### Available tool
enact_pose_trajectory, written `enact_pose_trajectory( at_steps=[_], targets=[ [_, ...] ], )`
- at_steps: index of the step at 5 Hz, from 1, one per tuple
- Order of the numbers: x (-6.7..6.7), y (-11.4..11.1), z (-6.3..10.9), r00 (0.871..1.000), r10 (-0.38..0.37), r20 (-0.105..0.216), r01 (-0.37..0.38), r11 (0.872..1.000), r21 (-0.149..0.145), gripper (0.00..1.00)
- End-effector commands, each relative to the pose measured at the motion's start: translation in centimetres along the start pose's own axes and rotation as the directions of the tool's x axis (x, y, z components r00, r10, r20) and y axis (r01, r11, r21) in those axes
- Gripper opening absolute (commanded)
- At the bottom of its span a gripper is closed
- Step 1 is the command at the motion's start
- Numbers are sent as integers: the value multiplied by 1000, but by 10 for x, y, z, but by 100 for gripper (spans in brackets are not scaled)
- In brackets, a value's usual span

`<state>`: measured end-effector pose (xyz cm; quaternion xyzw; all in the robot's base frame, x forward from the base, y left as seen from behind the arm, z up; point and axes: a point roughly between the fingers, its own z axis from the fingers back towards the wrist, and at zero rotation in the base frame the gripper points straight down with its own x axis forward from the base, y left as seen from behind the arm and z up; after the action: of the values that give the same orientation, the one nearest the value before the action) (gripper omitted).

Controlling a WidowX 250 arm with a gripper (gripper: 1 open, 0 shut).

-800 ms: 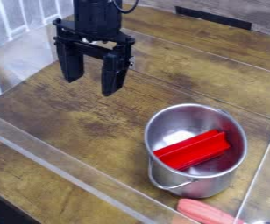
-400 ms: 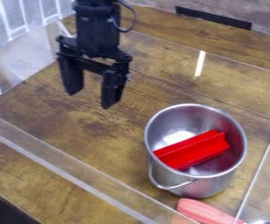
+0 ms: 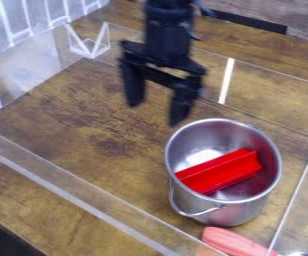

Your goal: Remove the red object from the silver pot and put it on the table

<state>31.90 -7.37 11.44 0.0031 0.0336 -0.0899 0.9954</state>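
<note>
Pincer (image 3: pixel 162 108) is open and blurred above the tabletop (image 3: pixel 97 115), so bring it over the silver pot (image 3: pixel 186 196), align the fingers across the red block (image 3: pixel 221 171) lying inside, and descend straight, keeping off the rim and wire handle (image 3: pixel 197 211).

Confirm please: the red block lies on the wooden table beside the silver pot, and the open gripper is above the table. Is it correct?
Not quite: the red block is inside the silver pot, as the current camera view shows. The open gripper is indeed above the table.
</note>
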Motion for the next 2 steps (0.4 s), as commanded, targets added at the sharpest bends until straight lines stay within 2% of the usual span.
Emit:
enact_pose_trajectory(
  at_steps=[1,2],
  targets=[
    [20,-36,14,996,-27,81,25,999,24,100],
    [36,-66,8,990,-78,116,75,997,30,100]
  ],
)
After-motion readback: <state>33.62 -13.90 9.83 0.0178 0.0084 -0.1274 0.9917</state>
